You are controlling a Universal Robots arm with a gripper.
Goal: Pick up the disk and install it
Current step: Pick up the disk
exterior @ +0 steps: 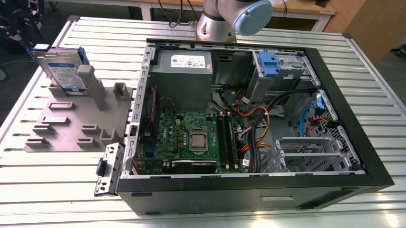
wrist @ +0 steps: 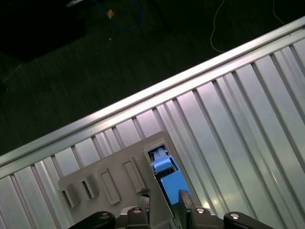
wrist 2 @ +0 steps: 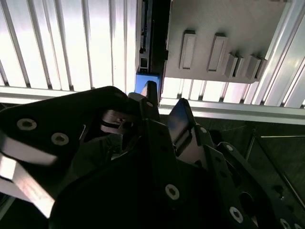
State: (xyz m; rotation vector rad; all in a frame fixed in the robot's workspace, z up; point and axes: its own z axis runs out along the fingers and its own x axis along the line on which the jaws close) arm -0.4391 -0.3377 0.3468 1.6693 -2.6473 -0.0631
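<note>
Closest in the second wrist view, the gripper [wrist 2: 164, 107] has its jaws parted a little, with nothing held between them. I see the disk [exterior: 62, 66] standing on edge in the grey rack [exterior: 66, 107], at the exterior view's left of the open computer case [exterior: 222, 192].

Even, bright light falls on the ribbed counter [exterior: 51, 190]; glare whitens its slats in the second wrist view, where the pincer [wrist 2: 166, 98] lies in shadow.
</note>
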